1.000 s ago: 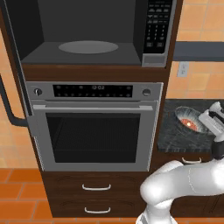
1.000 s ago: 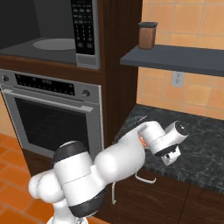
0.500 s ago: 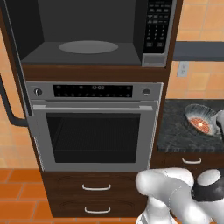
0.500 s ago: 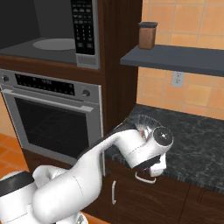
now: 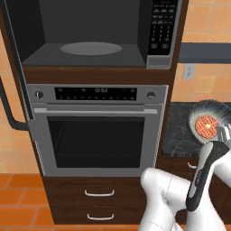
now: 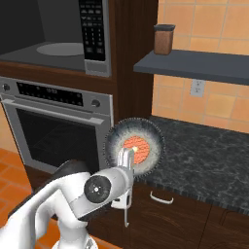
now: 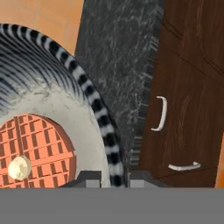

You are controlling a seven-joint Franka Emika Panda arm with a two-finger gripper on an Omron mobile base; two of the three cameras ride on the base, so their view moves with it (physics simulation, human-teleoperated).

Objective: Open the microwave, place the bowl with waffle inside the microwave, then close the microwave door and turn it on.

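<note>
The microwave (image 5: 90,40) stands open, its dark cavity and grey turntable (image 5: 97,48) exposed, keypad (image 5: 160,25) at its right. The microwave door is swung out to the left, and its dark handle bar (image 5: 11,108) shows at the left edge. The ribbed grey bowl (image 6: 135,144) is off the counter and tipped on edge, its inside facing the cameras. The reddish-orange waffle (image 6: 136,145) lies inside it. My gripper (image 6: 125,156) is shut on the bowl's lower rim. In the hand view the rim (image 7: 94,105) runs between my fingertips, with the waffle (image 7: 39,151) on the left.
Below the microwave is the silver oven (image 5: 97,131) with drawers (image 5: 99,194) under it. The dark stone counter (image 6: 204,160) stretches right, above cabinet doors with handles (image 7: 162,113). A shelf (image 6: 194,63) carries a brown jar (image 6: 164,39). My white arm fills the foreground.
The arm has swung its elbow forward and low. The bowl came up off the counter and tipped on edge, shifting a little toward the counter's front corner.
</note>
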